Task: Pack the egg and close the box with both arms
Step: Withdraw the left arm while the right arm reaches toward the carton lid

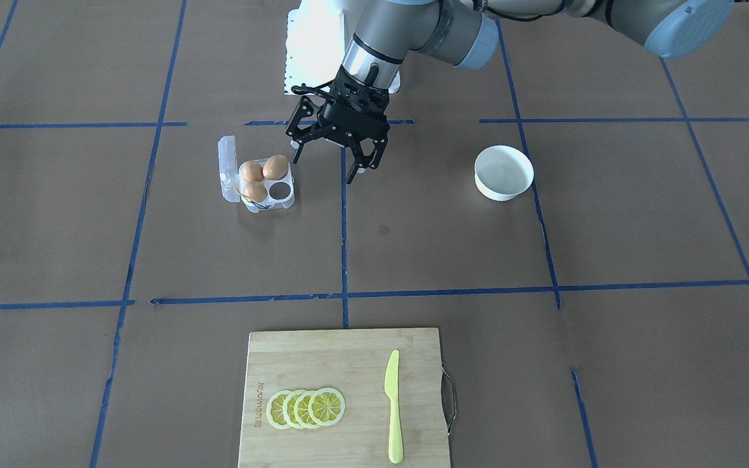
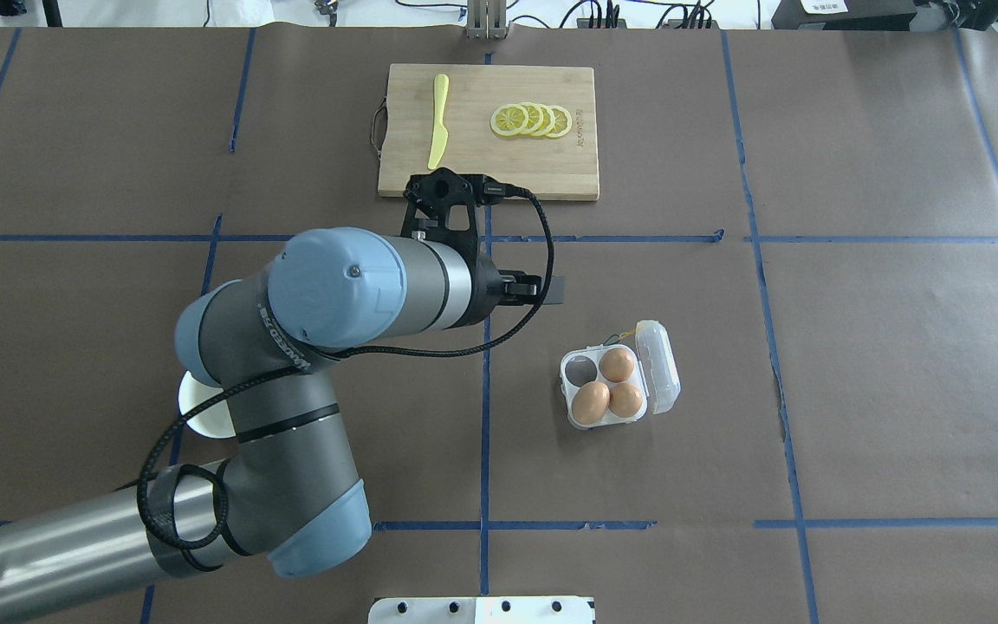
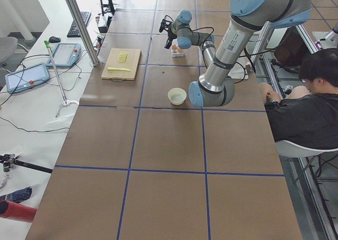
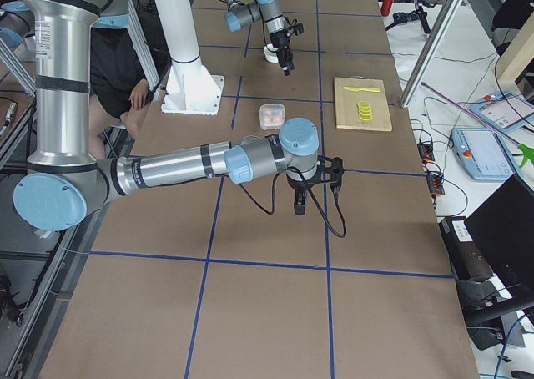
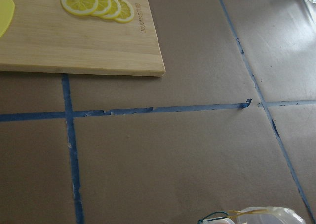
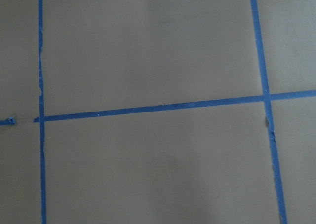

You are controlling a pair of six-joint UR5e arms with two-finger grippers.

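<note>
The clear box (image 1: 287, 203) lies open on the table, its lid (image 1: 227, 166) folded out to the side. Three tan eggs (image 1: 251, 171) (image 1: 275, 167) (image 1: 255, 191) sit in its cells, and one cell (image 1: 280, 190) is empty. It also shows in the overhead view (image 2: 570, 397). My left gripper (image 1: 328, 166) hangs open and empty just beside the box, on the bowl's side. The left wrist view catches the lid's edge and the yellow string (image 5: 252, 215). My right gripper (image 4: 299, 202) shows only in the exterior right view. It is open.
An empty white bowl (image 1: 503, 172) stands on the far side of the left gripper from the box. A wooden cutting board (image 1: 322, 364) holds lemon slices (image 1: 306, 408) and a yellow knife (image 1: 393, 406). An operator (image 3: 309, 102) sits beside the table.
</note>
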